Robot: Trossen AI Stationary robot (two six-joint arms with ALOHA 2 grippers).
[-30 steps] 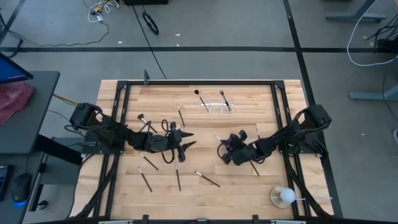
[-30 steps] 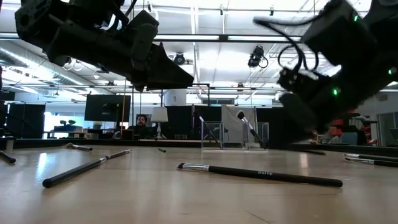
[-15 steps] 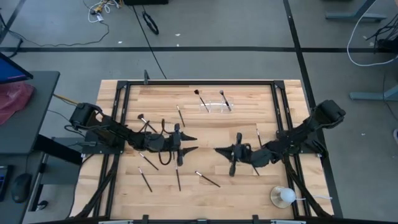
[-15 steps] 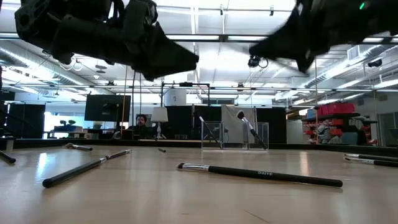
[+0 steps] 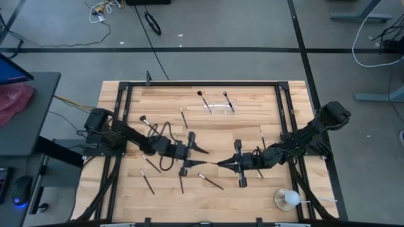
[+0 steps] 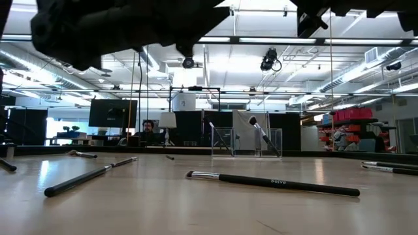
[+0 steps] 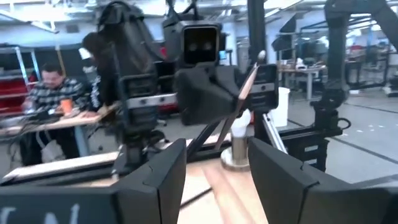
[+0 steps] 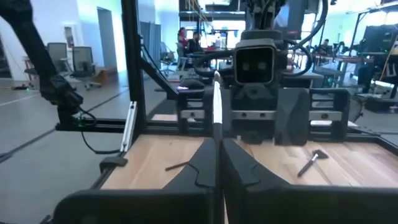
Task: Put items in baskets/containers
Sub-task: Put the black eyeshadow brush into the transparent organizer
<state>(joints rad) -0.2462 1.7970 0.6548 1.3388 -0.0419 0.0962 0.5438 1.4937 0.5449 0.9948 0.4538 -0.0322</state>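
Note:
My right gripper (image 5: 221, 164) is shut on a thin makeup brush (image 8: 216, 106) above the table's middle, near the front. My left gripper (image 5: 203, 156) is open and empty and faces it tip to tip, a little apart; the held brush also shows in the left wrist view (image 7: 247, 90). The clear organizer (image 5: 218, 108) stands at the far middle with two brushes leaning in it (image 5: 228, 99). Several brushes lie flat on the wood, among them one below the grippers (image 5: 210, 181) and one at the left (image 5: 150, 164). My right gripper pinches the brush between its two fingers, by the handle's lower part (image 8: 216, 134). The fingers lie about level and point toward the table's left. The brush stands up out of the fingertips, lifted clear of the table.
A white ball on a clear round base (image 5: 288, 200) stands at the near right corner. More brushes lie at the far left (image 5: 146, 120) and at the right (image 5: 262, 135). A black frame (image 5: 126, 94) runs round the tabletop. A person (image 7: 53, 93) sits beyond the table.
My left gripper has gone toward the table's right and near edge, staying open. My right gripper has stretched out toward the table's left and near edge and turned level with the brush. The two now face each other.

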